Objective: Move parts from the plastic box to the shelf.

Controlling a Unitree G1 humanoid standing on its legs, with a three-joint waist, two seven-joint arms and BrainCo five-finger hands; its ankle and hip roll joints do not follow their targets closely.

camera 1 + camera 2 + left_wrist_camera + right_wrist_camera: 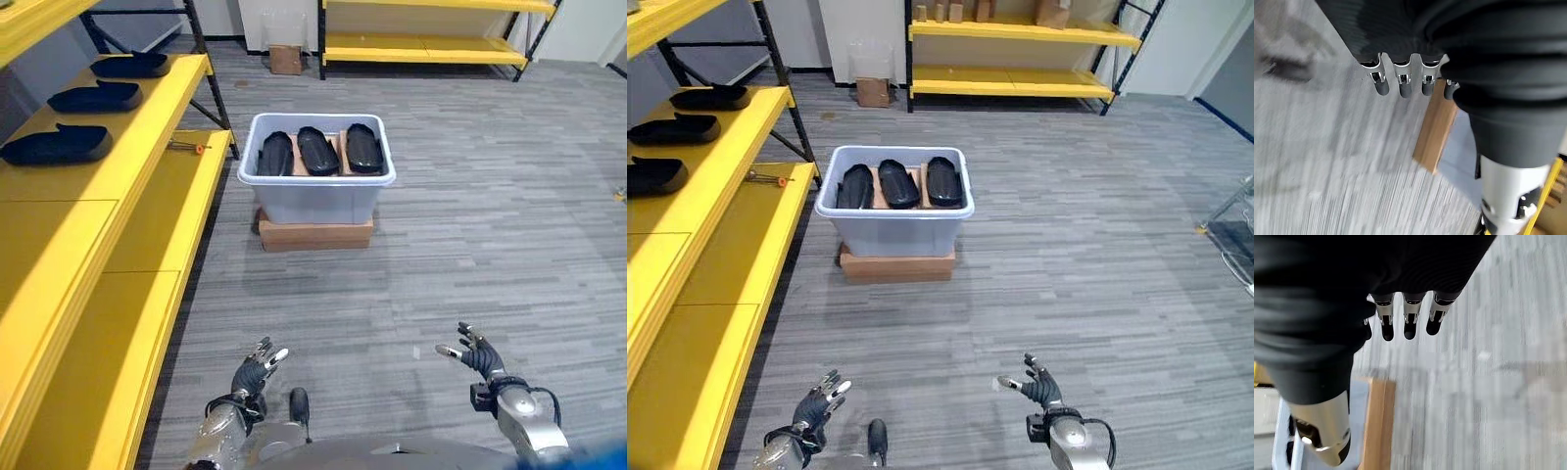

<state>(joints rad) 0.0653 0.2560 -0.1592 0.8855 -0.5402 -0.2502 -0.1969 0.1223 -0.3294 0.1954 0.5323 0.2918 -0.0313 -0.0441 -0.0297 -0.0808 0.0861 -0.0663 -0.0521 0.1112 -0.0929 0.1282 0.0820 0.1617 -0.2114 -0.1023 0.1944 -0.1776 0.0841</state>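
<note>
Plastic box [316,186]: pale grey-blue tub, upper centre of the frame, standing on a flat brown cardboard base [315,234] on the grey carpet floor [470,245]. No label or writing can be read on its walls.

Parts in box: three black elongated moulded parts lying side by side, lengthwise toward the far wall. Left part [275,154], middle part [318,150], right part [363,147]. Brown cardboard shows between them. No markings legible.

Shelf [147,127]: yellow boards on a dark metal frame, running along the left edge of the frame. Upper board carries three more black parts in a row: nearest shelf part [56,144], second shelf part [95,97], farthest shelf part [130,66], each apart from the next. Lower board holds a small tool with an orange tip [186,147], near the dark upright.

Second shelf unit [421,44]: yellow, top of the frame, far side of the room. A small cardboard carton [285,60] sits on the floor to its left; no print readable.

Left hand [257,370]: bottom of the frame, left of centre, above the floor, well apart from the box. Fingers [1403,84] straight and spread, holding nothing.

Right hand [475,352]: bottom right of the frame, above the floor, well apart from the box. Fingers [1409,322] extended and relaxed, thumb apart, holding nothing.
</note>
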